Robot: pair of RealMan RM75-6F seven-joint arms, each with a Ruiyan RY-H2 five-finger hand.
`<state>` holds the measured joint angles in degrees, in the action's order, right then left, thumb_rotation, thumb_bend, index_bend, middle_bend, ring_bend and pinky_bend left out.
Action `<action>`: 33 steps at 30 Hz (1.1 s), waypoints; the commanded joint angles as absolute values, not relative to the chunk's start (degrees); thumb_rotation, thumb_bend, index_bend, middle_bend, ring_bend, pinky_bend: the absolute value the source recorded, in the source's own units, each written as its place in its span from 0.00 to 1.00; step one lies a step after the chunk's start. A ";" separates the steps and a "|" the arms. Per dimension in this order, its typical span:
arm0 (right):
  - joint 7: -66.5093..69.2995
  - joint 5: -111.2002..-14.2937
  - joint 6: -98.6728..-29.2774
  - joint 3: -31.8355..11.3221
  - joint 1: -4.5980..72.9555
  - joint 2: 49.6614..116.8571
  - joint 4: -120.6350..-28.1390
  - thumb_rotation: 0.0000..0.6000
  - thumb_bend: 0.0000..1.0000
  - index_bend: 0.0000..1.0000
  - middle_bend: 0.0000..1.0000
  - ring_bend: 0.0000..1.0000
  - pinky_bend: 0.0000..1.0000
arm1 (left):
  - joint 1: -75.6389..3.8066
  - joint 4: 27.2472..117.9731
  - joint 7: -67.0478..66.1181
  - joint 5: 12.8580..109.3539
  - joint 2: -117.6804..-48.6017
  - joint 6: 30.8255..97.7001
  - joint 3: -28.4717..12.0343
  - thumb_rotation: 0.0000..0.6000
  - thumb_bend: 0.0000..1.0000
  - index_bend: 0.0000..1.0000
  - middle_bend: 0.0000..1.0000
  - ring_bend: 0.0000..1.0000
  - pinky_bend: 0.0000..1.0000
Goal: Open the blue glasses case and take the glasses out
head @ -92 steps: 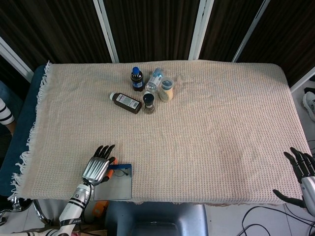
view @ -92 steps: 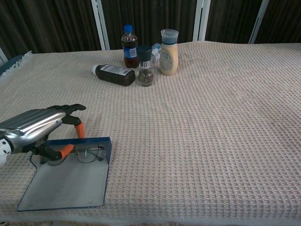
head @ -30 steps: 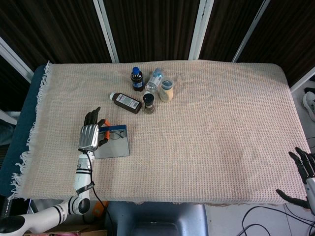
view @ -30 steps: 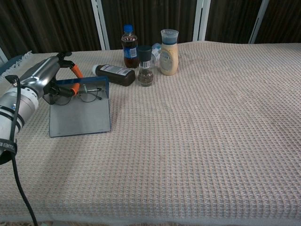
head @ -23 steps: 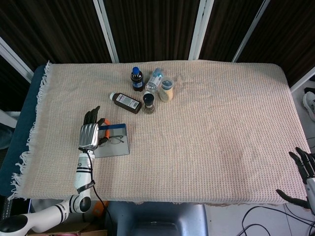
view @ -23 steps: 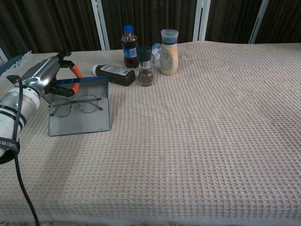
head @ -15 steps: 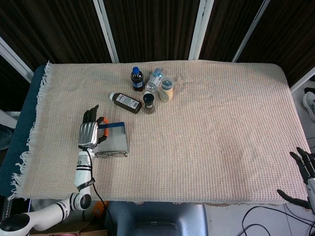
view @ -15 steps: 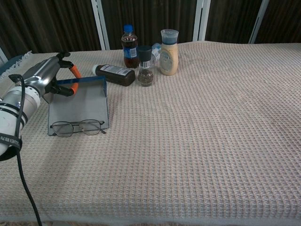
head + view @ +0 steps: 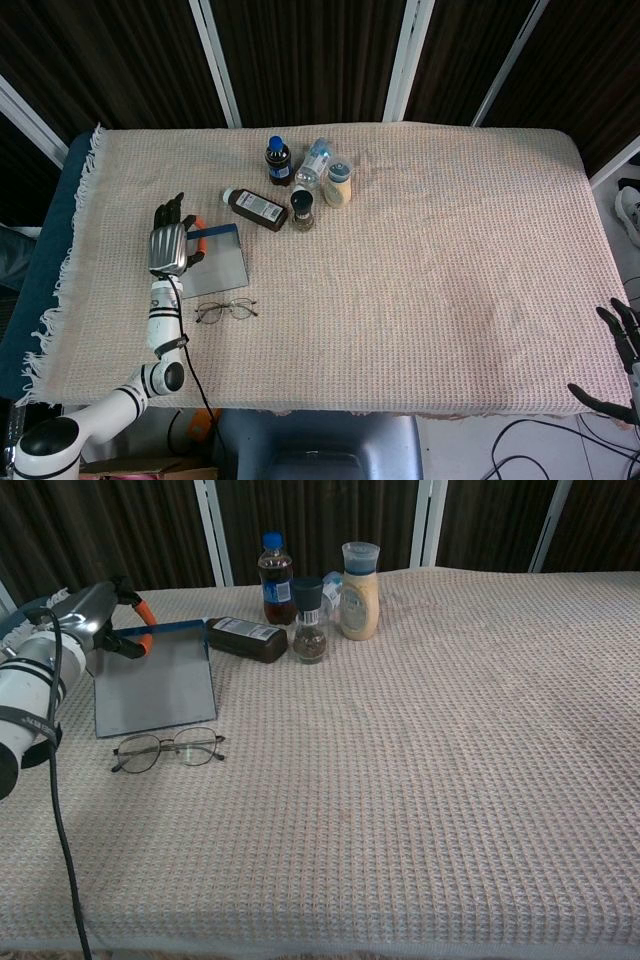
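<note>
The blue glasses case [image 9: 222,256] [image 9: 158,683] is held tilted, open as a grey sheet with a raised blue far edge, at the table's left side. My left hand [image 9: 169,248] [image 9: 95,615] grips its far left corner with orange-tipped fingers. The thin-rimmed glasses [image 9: 225,311] [image 9: 167,750] lie on the cloth just in front of the case, apart from it. My right hand [image 9: 625,352] shows only at the lower right edge of the head view, off the table, fingers spread and holding nothing.
A blue-capped bottle [image 9: 278,161], a clear bottle [image 9: 316,160], a beige jar [image 9: 339,184], a small grinder [image 9: 303,208] and a brown bottle lying on its side [image 9: 258,209] cluster at the back centre, close behind the case. A beige woven cloth [image 9: 430,260] covers the table.
My left hand has drawn the case up from the table's front edge and further back and left. The glasses slid out of it and now lie alone on the cloth.
</note>
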<state>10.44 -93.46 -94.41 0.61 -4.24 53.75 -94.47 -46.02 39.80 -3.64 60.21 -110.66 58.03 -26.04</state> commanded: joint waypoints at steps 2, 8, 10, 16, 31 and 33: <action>9.96 -92.92 -93.93 0.41 -4.10 53.82 -94.58 1.00 0.10 0.00 0.00 0.00 0.00 | -49.47 32.87 -2.49 57.06 -111.88 51.71 -28.41 1.00 0.44 0.35 0.00 0.00 0.00; 9.55 -92.64 -93.46 0.31 -3.94 53.83 -94.76 1.00 0.10 0.00 0.00 0.00 0.00 | -49.66 29.56 -6.57 52.47 -111.92 43.68 -28.87 1.00 0.43 0.09 0.00 0.00 0.00; 9.49 -92.84 -93.44 0.40 -3.94 53.84 -94.79 1.00 0.10 0.00 0.00 0.00 0.00 | -48.99 30.65 -8.63 51.38 -111.32 42.24 -28.48 1.00 0.43 0.03 0.00 0.00 0.00; 9.19 -93.52 -93.37 0.65 -3.89 53.99 -94.78 1.00 0.10 0.00 0.00 0.00 0.00 | -44.54 43.99 -15.03 48.75 -104.90 43.08 -26.76 1.00 0.43 0.00 0.00 0.00 0.00; 3.78 -93.44 -90.10 0.81 -2.37 55.80 -95.87 1.00 0.10 0.00 0.00 0.00 0.00 | -13.92 100.76 -7.96 77.41 -66.71 64.72 -1.79 1.00 0.43 0.00 0.00 0.00 0.00; 2.71 -93.35 -89.06 0.81 -1.83 56.26 -96.14 1.00 0.10 0.00 0.00 0.00 0.00 | -9.21 97.11 -3.04 85.06 -69.10 74.87 0.20 1.00 0.43 0.00 0.00 0.00 0.00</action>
<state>3.41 -93.43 -89.76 0.81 -2.28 55.84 -95.86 -21.76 98.20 -11.04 69.28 -69.84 57.66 -8.79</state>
